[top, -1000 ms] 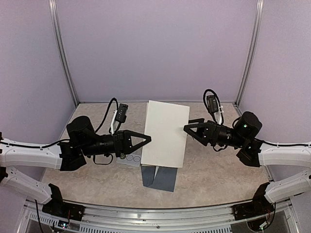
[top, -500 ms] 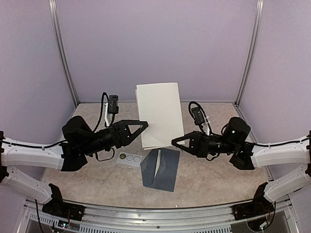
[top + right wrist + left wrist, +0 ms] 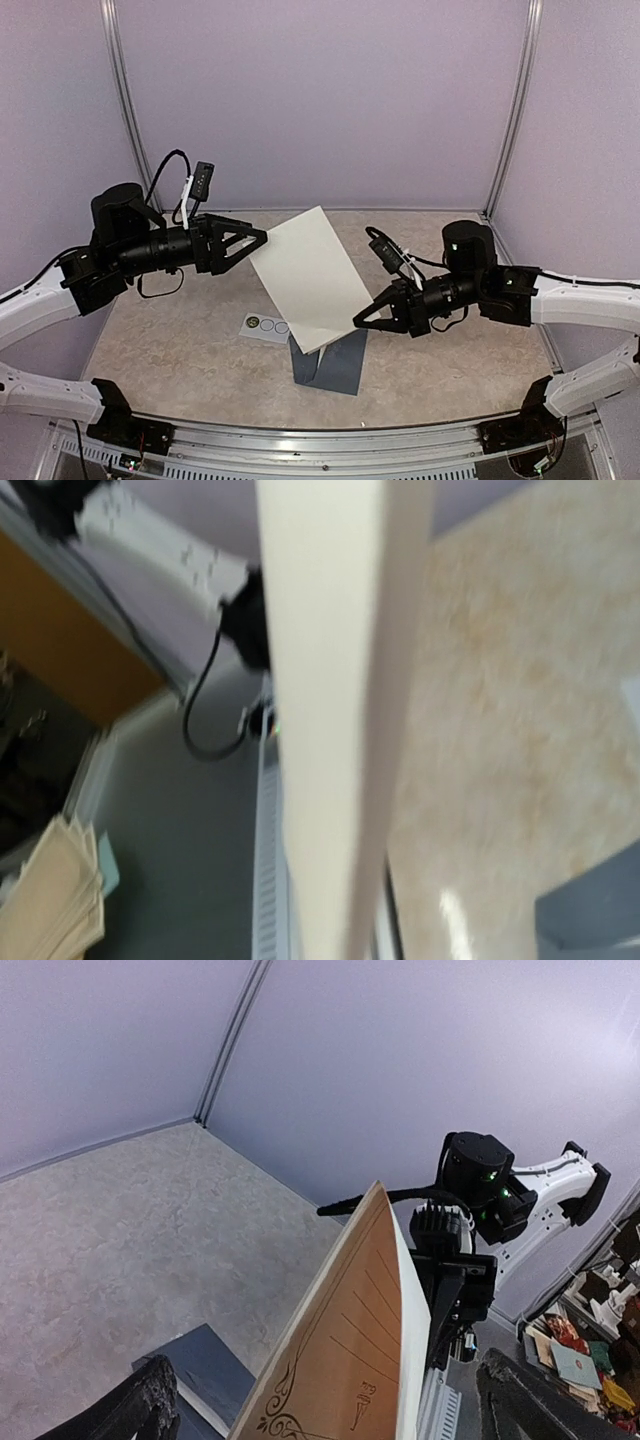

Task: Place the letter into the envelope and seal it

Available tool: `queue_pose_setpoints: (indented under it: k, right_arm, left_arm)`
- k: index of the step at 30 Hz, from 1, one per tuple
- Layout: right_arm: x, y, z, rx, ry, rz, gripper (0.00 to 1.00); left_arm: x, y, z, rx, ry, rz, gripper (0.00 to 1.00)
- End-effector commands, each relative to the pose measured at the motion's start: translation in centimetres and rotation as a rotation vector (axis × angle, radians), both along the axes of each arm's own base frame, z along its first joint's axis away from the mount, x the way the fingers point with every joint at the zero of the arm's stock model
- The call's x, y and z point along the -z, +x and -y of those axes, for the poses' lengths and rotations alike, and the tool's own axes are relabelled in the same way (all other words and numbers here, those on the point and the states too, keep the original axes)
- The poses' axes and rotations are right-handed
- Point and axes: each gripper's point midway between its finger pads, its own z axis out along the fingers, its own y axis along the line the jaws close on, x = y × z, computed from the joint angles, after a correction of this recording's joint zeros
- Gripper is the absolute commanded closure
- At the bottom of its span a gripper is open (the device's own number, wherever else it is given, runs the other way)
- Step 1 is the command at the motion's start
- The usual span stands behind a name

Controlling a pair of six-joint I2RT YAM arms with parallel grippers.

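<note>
Lavender walls are closing in one beige marbled table (image 3: 170,350), seen from above. Two arms are reaching inward over it, one from each side, and both are hanging well above the surface.

One letter (image 3: 305,275), a cream sheet, is hanging tilted in the air between them, its high corner toward the back wall and its low corner pointing down at the near edge. The left wrist view is showing brown lines and a scroll ornament printed on one face.

The right gripper (image 3: 358,321) is meeting the sheet's lower right edge and is pinching it there. Its own camera is giving only a blurred edge-on sheet, with the fingers out of sight.

The left gripper (image 3: 262,238) is sitting at the sheet's upper left edge. Its two fingers (image 3: 140,1410) are standing wide apart in the wrist view, with the sheet rising between them and a gap on each side.

One envelope (image 3: 340,365), dark slate, is lying flat on the table near the front, partly hidden below the letter's low corner.

One white strip (image 3: 262,323) with three circles is lying just left of the envelope.
</note>
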Motion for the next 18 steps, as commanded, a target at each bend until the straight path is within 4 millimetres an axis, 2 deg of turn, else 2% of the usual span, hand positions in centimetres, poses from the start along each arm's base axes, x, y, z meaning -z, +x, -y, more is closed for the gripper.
queue_pose_setpoints:
  k: [1, 5, 9, 10, 11, 13, 16, 17, 18]
  right_arm:
    - [1.8, -2.2, 0.1, -0.105, -0.120, -0.024, 1.00]
    - [2.1, -2.8, -0.3, -0.144, -0.155, -0.028, 1.00]
    - [2.2, -3.5, -0.8, -0.187, -0.184, -0.023, 1.00]
    - [2.3, -3.5, -0.8, -0.190, -0.193, -0.023, 1.00]
    - [2.4, -3.5, -0.9, -0.197, -0.200, -0.021, 1.00]
    - [2.4, -3.3, -0.9, -0.192, -0.206, -0.005, 1.00]
    - [1.9, -2.6, -1.0, -0.153, -0.200, 0.034, 1.00]
    - [1.8, -2.2, -0.9, -0.128, -0.192, 0.043, 1.00]
    - [1.5, -1.7, -0.8, -0.099, -0.178, 0.057, 1.00]
  left_arm:
    - [1.9, -2.4, 1.5, 0.191, 0.138, -0.036, 0.01]
    - [1.6, -3.2, 2.8, 0.274, 0.149, -0.032, 0.01]
    - [2.9, -3.6, 4.6, 0.341, 0.193, -0.068, 0.01]
    - [3.0, -4.0, 5.0, 0.366, 0.193, -0.070, 0.02]
    - [3.2, -4.4, 5.4, 0.388, 0.196, -0.074, 0.08]
    - [3.7, -4.7, 5.9, 0.420, 0.200, -0.090, 0.31]
    - [4.1, -4.8, 6.1, 0.438, 0.195, -0.115, 0.82]
    - [4.3, -4.8, 6.1, 0.438, 0.190, -0.123, 0.95]
    - [4.2, -4.7, 6.1, 0.434, 0.178, -0.123, 1.00]
